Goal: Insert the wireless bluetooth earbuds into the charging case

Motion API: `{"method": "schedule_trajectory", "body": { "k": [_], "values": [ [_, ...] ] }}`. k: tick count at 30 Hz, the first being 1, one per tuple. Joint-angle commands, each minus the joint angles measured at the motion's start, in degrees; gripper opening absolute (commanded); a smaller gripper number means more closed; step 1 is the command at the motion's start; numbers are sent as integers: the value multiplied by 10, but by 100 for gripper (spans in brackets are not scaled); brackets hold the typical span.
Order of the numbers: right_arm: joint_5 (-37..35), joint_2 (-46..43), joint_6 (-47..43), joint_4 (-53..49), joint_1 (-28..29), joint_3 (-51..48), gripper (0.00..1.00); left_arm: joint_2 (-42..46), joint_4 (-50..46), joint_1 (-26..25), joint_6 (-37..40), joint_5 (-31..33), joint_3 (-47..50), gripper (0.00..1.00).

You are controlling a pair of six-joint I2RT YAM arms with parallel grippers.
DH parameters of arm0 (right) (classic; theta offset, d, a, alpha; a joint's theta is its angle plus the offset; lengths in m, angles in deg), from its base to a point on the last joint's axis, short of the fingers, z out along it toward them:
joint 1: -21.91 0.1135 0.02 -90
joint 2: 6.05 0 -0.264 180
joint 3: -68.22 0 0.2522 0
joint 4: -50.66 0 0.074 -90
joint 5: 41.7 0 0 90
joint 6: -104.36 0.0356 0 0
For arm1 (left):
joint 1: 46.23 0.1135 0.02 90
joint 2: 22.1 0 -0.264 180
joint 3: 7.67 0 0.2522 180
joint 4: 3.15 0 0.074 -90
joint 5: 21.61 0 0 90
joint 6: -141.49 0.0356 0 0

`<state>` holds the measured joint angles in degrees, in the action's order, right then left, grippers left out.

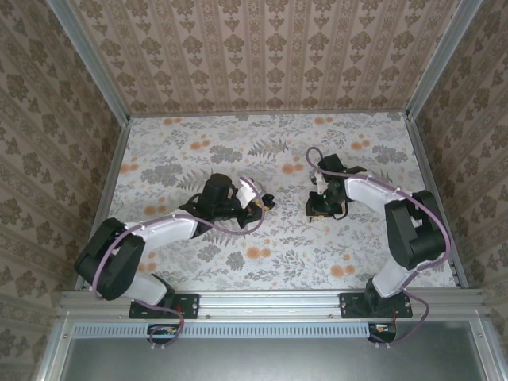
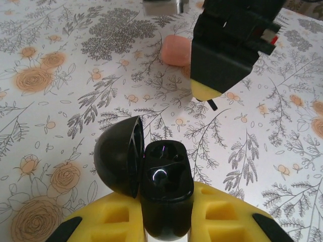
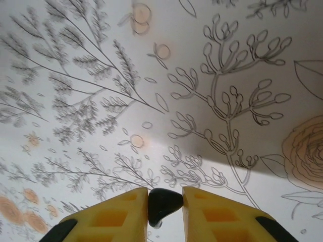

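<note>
Between the pads of the left gripper (image 2: 169, 204), an open black charging case (image 2: 164, 176) is clamped. Beyond the case, a salmon-pink block (image 2: 175, 49) is seen. An earbud (image 3: 162, 204) pinched by the right gripper (image 3: 165, 191) is revealed by the right wrist view.

Both arms bent inward at mid-table, grippers facing each other. Left gripper (image 2: 169, 222) clamped on black clamshell (image 2: 164, 186). Right gripper (image 3: 165, 207) angled down, pad tips pinching earbud (image 3: 164, 204).

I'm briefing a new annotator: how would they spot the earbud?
Find the right arm on the floral table and follow it to its tool. The earbud is the small black nub pinched between the two yellow pads, dark and rounded where they are bright and blocky.
</note>
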<state>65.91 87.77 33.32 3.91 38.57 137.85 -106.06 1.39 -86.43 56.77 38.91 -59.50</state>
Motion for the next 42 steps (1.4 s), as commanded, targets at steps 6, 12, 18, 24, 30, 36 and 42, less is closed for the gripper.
{"method": "schedule_trajectory", "body": {
  "k": [6,12,18,24,30,36,42],
  "values": [
    [56,-84,53,203,10,-84,21,-68,108,-7,-56,9,1,11],
    [69,-116,74,311,25,-129,21,-100,150,-9,-78,5,-2,11],
    [72,-130,92,404,47,-154,21,-108,159,-10,-85,1,-8,11],
    [68,-131,121,480,63,-172,21,-109,160,-11,-84,0,-10,11],
    [65,-137,146,535,70,-189,21,-109,163,-11,-88,-1,-12,11],
    [60,-137,163,555,81,-198,21,-109,169,-11,-91,2,-12,11],
    [48,-137,168,558,94,-201,21,-106,177,-11,-94,5,-9,11]
  ]
}}
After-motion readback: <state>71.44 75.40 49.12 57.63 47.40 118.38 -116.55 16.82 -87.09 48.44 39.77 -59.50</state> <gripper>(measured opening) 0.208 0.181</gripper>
